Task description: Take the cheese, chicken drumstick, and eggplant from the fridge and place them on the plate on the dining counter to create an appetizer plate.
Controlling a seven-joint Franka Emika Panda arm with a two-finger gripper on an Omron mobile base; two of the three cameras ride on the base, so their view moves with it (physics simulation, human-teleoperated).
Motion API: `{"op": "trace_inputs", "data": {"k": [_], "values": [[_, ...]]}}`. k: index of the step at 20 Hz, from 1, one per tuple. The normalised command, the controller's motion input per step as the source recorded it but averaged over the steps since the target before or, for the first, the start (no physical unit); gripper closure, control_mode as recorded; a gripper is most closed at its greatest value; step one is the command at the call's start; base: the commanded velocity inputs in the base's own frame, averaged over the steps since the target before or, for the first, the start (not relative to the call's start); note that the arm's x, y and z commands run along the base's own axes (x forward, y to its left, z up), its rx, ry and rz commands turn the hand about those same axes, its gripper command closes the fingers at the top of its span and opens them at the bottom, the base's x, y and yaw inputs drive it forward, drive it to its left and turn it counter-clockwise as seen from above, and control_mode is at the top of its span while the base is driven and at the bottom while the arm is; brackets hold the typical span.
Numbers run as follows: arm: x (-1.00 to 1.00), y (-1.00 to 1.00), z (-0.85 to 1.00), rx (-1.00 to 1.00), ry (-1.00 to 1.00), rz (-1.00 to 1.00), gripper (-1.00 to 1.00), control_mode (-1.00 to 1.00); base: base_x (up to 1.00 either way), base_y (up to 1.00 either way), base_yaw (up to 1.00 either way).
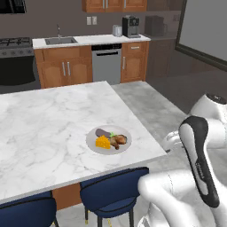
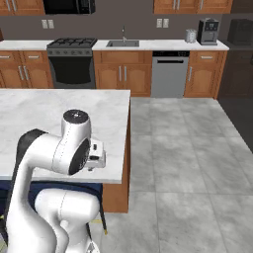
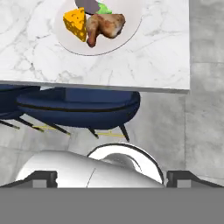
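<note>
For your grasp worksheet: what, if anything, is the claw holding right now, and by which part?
Nothing. The claw is open and empty; cheese, chicken drumstick and eggplant lie on the plate.

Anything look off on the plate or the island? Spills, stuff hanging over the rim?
Nothing stands out. The cheese, chicken drumstick and eggplant sit close together inside the plate, none over its rim. The plate lies flat on the dining counter near its corner, not overhanging. No spills on the marble.
</note>
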Motion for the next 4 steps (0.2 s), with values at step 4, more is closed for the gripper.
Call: {"op": "trace_inputs", "data": {"k": [4], "values": [[-0.91,-0.99,0.68,0.18,-0.16,-0.05,-1.00,-1.00,0.00,0.00,0.00]]}}
